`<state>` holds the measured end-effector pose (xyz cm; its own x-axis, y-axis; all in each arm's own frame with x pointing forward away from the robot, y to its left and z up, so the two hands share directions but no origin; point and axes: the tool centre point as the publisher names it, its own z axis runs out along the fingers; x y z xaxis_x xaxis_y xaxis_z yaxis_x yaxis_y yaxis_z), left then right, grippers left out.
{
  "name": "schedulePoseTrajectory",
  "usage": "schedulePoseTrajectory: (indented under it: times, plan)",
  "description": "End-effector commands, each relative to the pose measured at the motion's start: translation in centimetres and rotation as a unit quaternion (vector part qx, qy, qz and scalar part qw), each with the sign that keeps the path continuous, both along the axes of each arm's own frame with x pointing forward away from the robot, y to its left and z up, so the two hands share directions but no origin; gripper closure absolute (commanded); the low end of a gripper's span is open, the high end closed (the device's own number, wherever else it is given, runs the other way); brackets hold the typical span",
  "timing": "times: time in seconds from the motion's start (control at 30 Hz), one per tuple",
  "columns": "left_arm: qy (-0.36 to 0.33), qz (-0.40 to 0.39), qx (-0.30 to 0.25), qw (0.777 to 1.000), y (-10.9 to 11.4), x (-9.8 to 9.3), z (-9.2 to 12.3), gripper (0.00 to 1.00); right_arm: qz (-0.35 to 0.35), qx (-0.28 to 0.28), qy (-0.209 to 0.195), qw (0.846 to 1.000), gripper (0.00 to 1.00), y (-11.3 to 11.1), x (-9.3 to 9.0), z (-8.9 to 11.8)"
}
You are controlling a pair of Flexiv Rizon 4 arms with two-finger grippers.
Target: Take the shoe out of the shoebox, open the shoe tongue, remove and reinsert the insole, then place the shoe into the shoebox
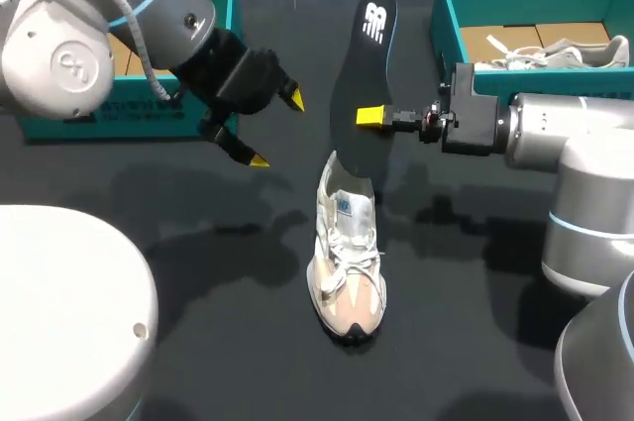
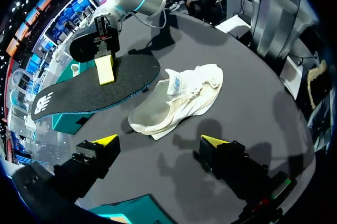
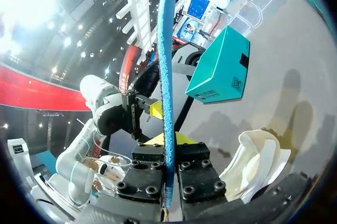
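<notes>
Shoebox [image 1: 99, 114] in teal sat far left, beside the left gripper [image 1: 276, 130] — fingers spread, holding nothing. In the middle the shoe [image 1: 347, 263] stood upright, the insole [image 1: 359, 74] raised above its heel, perhaps touching it — pinched by the right gripper [image 1: 369, 117]. Another teal box [image 1: 451, 15] stood far right.

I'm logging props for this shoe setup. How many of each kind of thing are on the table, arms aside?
Teal cardboard shoeboxes: 2
White lace-up sneakers: 2
Black foam insole: 1
Total: 5
</notes>
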<state>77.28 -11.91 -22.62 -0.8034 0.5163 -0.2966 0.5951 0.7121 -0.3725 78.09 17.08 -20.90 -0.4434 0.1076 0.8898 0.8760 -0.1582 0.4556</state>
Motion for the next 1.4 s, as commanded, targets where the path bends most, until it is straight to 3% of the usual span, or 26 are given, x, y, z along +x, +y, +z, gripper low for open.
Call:
schedulePoseTrajectory:
  times: [0.03, 0.13, 0.43, 0.83, 0.9, 1.13, 1.2, 1.27, 1.4]
  plan:
    - [0.035, -0.018, 0.032, 0.999, -0.3, 0.3, 0.2, 0.00, -0.001, -0.002, 0.001, 1.000, 1.00, 0.1, -0.1, 0.0]
    - [0.078, 0.029, 0.020, 0.996, -0.6, 0.5, -1.7, 0.00, -0.004, 0.005, -0.007, 1.000, 1.00, 0.2, 0.2, -0.4]
    - [0.079, 0.146, -0.008, 0.986, -0.3, 0.1, -6.1, 0.00, -0.013, 0.012, -0.077, 0.997, 1.00, 1.1, 1.9, -2.9]
    - [0.079, 0.146, -0.008, 0.986, -0.3, 0.1, -6.1, 0.00, -0.011, 0.011, -0.078, 0.997, 1.00, 1.1, 2.0, -3.1]
    - [0.079, 0.137, -0.017, 0.987, -0.8, -0.1, -7.0, 0.00, -0.009, 0.015, -0.078, 0.997, 1.00, 1.3, 2.2, -3.5]
    - [0.056, 0.150, -0.022, 0.987, -1.5, 0.1, -9.4, 0.00, -0.024, -0.014, -0.105, 0.994, 1.00, 1.6, 3.0, -5.0]
    - [0.054, 0.156, -0.029, 0.986, -1.5, 0.1, -9.6, 0.00, -0.027, -0.030, -0.104, 0.994, 1.00, 1.8, 3.2, -5.1]
    - [0.064, 0.149, -0.045, 0.986, -1.2, 0.1, -9.4, 0.00, -0.043, -0.063, -0.133, 0.988, 1.00, 1.6, 2.9, -4.8]
    - [0.064, 0.149, -0.045, 0.986, -1.2, 0.1, -9.4, 0.00, -0.043, -0.063, -0.133, 0.988, 1.00, 1.6, 2.9, -4.8]
